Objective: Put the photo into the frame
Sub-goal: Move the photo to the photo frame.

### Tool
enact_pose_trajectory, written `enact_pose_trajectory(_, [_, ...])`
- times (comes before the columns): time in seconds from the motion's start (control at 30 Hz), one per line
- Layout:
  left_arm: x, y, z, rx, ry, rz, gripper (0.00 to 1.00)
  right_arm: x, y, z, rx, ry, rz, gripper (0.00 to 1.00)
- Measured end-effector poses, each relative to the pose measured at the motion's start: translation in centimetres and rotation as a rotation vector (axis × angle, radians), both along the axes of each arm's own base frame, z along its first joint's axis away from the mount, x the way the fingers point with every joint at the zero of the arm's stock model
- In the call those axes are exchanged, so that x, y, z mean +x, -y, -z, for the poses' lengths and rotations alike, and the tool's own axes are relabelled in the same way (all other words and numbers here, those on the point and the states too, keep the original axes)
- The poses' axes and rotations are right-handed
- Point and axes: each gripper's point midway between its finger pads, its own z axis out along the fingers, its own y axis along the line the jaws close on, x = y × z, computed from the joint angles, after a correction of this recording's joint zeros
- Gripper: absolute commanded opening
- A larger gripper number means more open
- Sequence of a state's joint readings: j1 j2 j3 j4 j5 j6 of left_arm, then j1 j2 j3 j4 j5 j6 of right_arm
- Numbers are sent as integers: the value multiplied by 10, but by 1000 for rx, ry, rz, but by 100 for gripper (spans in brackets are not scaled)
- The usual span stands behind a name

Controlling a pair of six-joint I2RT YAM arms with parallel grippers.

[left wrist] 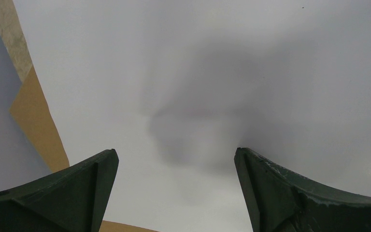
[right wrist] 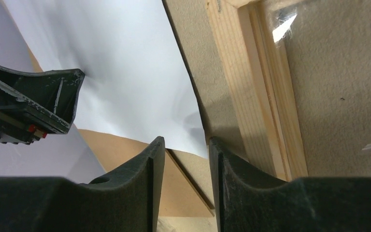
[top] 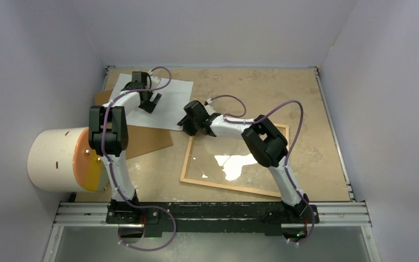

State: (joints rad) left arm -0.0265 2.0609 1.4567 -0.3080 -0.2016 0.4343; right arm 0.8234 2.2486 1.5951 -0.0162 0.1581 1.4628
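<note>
White paper is all we see of the photo (top: 169, 95): it lies back-up at the far left of the table (top: 262, 87), plain, smooth and flat, its near part resting over a brown backing board (top: 150, 141). The frame (top: 186, 158) lies flat just to its right, apart from it, thin pale wood around a glass pane (top: 218, 153) that throws back a bright glare. We find the left gripper (top: 148, 101) low over the photo's white back, fingers spread wide with nothing between them. The right gripper (right wrist: 186, 142) sits at the photo's near right corner, beside the frame's far left corner, its fingers a narrow gap apart, and nothing is visibly pinched.
</note>
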Motion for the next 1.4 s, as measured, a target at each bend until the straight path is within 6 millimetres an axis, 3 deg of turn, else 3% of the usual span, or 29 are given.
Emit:
enact_pose_trajectory(0.2, [0,0,0,2,2,3,100,1,-3,1,38,6,16,35])
enact_pose_trajectory(0.5, [0,0,0,3,3,4,100,-3,-3,11,103,-5,40,1])
enact_pose_trajectory(0.87, [-9,2,-4,-12,-48,11,100,-3,8,6,30,63,-5,0])
enact_pose_trajectory(1.0, [-18,9,-16,-71,-122,29,100,-3,21,-16,-12,130,-25,0])
enact_pose_trajectory(1.2, [-1,18,-73,-137,-50,51,100,-3,41,-81,-19,261,-31,0])
enact_pose_trajectory(1.3, [-6,20,-96,-149,-20,58,100,-12,60,-106,-28,307,-19,0])
enact_pose_trajectory(1.4, [-12,21,-106,-154,-11,63,100,-30,90,-115,-65,319,0,0])
